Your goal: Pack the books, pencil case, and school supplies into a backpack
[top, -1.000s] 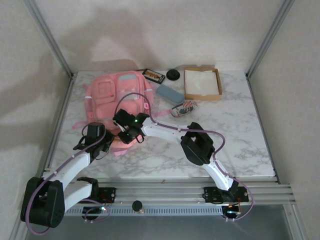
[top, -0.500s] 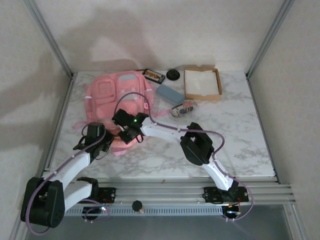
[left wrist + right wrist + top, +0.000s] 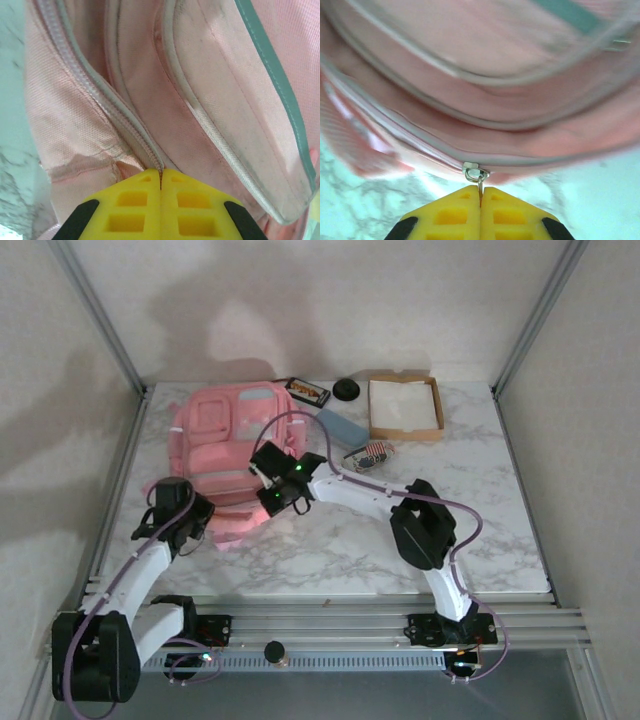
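Note:
The pink backpack [image 3: 222, 445] lies flat at the table's left. My left gripper [image 3: 200, 518] is at its near-left edge, and in the left wrist view its yellow fingers [image 3: 131, 200] are shut on the zipper seam [image 3: 125, 120] of the backpack [image 3: 210, 100]. My right gripper [image 3: 270, 502] is at the near-right edge, shut [image 3: 480, 192] on the metal zipper pull [image 3: 476, 173] hanging from the pink zipper line [image 3: 410, 140]. A dark book [image 3: 307, 392] lies behind the backpack. A blue-grey oblong case [image 3: 341, 426] and a patterned pouch [image 3: 368, 455] lie to its right.
A shallow cardboard tray with white lining [image 3: 405, 407] sits at the back right, and a small black round object [image 3: 346, 390] is next to the dark book. Bare marble tabletop [image 3: 480, 510] spreads to the right and front. Frame posts stand at the back corners.
My right gripper closed on the zipper pull and moved right along the backpack's near edge. The left gripper, still shut, shifted left, and the backpack's near edge stretched between them.

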`<state>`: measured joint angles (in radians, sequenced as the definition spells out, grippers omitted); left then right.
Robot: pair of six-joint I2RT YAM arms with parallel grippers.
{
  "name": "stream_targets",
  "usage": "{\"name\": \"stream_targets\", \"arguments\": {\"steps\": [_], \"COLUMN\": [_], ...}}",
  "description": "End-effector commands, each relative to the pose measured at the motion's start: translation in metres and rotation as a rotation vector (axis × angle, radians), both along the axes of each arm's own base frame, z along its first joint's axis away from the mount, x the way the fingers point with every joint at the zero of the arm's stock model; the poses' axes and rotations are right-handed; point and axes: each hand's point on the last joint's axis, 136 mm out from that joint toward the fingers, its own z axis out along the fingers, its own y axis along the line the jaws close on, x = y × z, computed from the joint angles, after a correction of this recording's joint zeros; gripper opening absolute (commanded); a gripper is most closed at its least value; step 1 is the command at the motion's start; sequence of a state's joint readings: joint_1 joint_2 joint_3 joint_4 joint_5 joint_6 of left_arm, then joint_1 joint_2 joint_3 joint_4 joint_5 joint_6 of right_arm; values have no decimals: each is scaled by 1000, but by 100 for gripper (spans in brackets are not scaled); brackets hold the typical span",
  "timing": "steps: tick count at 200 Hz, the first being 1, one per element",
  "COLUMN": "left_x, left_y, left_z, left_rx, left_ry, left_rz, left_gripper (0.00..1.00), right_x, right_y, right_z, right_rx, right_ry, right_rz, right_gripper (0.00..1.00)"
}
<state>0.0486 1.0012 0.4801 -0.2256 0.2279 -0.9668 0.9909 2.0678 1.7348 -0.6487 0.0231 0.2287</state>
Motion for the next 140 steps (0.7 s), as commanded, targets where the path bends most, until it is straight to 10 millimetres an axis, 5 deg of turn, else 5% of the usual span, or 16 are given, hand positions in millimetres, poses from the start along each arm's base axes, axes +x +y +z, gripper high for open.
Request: {"name": "stream_targets", "arguments": {"steps": [1, 31, 44, 68, 110, 140], "left_x": [1, 5, 6, 0, -12, -5], "left_y": [28, 20, 7, -20, -80, -93], "left_z": [15, 21, 34, 53, 44, 33], "left_rx": [105, 55, 4, -99, -315, -322], "left_ry": [-5, 4, -51, -135, -161, -122], "left_rz": [24, -29, -43, -42, -37, -21], "left_gripper": [0, 0, 28, 52, 55, 54], "right_x": [8, -9, -15, -23, -31, -36], "right_y": [-36, -12, -1, 11, 20, 23], "right_z": [7, 24, 31, 39, 41, 40], "right_rx": [-100, 9, 59, 121, 146, 159], "right_ry": [-44, 1, 19, 34, 33, 30], "right_rz": [-52, -9, -7, 6, 30, 50], "right_gripper": [0, 0, 0, 0, 0, 0]}}
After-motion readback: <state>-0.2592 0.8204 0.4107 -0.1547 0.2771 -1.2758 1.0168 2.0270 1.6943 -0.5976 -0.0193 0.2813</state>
